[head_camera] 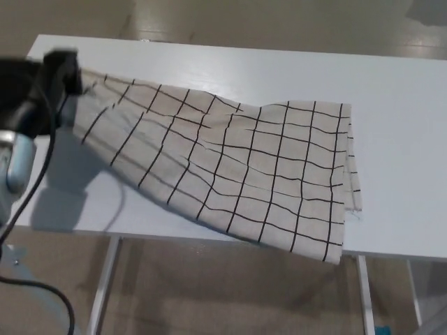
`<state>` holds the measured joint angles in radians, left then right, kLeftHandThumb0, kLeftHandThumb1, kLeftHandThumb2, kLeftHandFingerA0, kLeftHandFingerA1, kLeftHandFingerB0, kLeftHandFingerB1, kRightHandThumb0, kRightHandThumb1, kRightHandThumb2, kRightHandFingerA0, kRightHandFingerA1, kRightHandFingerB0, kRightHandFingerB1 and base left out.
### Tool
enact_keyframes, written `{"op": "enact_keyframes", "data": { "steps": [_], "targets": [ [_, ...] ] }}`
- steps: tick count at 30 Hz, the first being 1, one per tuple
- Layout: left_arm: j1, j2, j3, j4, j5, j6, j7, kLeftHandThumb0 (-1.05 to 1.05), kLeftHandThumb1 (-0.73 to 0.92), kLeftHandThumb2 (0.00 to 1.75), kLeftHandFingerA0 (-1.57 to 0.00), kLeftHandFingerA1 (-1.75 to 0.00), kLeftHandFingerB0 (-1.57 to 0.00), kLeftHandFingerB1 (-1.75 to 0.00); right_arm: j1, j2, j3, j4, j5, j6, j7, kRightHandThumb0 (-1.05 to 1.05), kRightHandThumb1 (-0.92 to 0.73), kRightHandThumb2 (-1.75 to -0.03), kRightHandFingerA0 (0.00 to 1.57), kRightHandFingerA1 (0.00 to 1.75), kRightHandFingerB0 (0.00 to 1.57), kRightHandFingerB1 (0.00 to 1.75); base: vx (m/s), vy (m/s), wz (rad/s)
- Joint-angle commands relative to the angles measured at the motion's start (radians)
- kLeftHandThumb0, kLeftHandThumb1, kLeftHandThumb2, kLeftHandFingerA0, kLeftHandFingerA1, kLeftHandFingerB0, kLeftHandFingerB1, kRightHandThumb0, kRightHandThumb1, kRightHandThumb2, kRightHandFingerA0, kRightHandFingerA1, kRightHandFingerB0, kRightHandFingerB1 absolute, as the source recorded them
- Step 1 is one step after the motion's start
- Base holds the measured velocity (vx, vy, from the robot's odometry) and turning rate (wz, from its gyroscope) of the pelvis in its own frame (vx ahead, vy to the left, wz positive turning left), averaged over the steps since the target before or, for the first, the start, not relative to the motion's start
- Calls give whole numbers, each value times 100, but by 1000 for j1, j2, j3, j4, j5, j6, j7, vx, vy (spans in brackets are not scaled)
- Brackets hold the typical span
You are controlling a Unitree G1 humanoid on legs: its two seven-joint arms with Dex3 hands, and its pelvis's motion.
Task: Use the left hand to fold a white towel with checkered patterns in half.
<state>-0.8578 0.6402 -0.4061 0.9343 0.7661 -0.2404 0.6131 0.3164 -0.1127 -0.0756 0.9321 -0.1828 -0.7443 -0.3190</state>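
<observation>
A white towel with dark checkered lines (237, 164) lies across a white table (391, 91). My left hand (31, 84), black, is at the picture's upper left and is shut on the towel's left end, holding it lifted off the tabletop. From the hand the cloth slopes down to the right, where its right part rests flat on the table. The towel's near right corner (335, 251) hangs slightly over the front edge. My right hand does not show.
The table's front edge (174, 237) runs across the lower picture, with metal legs (105, 286) and a tan floor below. A black cable (42, 181) hangs from my left forearm. Bare tabletop lies behind and to the right of the towel.
</observation>
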Motion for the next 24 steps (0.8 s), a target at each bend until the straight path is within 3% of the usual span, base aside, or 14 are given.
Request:
{"op": "enact_keyframes", "data": {
  "steps": [1, 7, 8, 9, 12, 19, 21, 24],
  "targets": [
    [-33, 14, 32, -265, 32, -10, -5, -19, 68, 58, -86, -175, -58, -175, 5, 0, -5, -9, 12, 4, 0, -36, -74, -62, 45, 41, 55, 43, 0, 0, 0],
    [-19, -30, 26, -516, 81, 30, -50, -20, 68, 59, -90, -175, -58, -175, 3, 2, -2, -27, 12, 19, 7, -36, -74, -62, 44, 41, 55, 44, 0, 0, 0],
    [-16, -64, -6, -566, 117, 29, -40, -28, 50, 84, -122, -147, -93, -132, 8, 0, -3, -37, 18, 25, 20, -36, -75, -62, 44, 40, 54, 43, 0, 0, 0],
    [-14, -85, -29, -592, 137, 25, -41, -20, 65, 58, -90, -175, -60, -175, 9, 2, -5, -40, 27, 26, 29, -36, -75, -62, 44, 40, 54, 43, 0, 0, 0],
    [-9, -102, -47, -609, 157, 24, -45, -20, 65, 58, -90, -175, -60, -175, 9, 2, -5, -42, 23, 27, 26, -36, -75, -62, 44, 40, 54, 43, 0, 0, 0],
    [9, -217, -279, -562, 299, -5, -109, -18, 57, 56, -89, -175, -64, -175, 13, 6, -3, -76, 15, 39, 19, -34, -75, -63, 44, 39, 55, 43, 0, 0, 0],
    [19, -238, -342, -537, 320, -15, -160, -25, 55, 55, -87, -175, -72, -174, 12, 5, -6, -75, 22, 32, 27, -33, -75, -63, 46, 41, 55, 43, 0, 0, 0],
    [22, -268, -420, -495, 336, -23, -233, -28, 55, 55, -87, -175, -70, -175, 10, 4, -8, -80, 23, 36, 29, -33, -75, -63, 47, 41, 53, 43, 0, 0, 0]
  ]
}}
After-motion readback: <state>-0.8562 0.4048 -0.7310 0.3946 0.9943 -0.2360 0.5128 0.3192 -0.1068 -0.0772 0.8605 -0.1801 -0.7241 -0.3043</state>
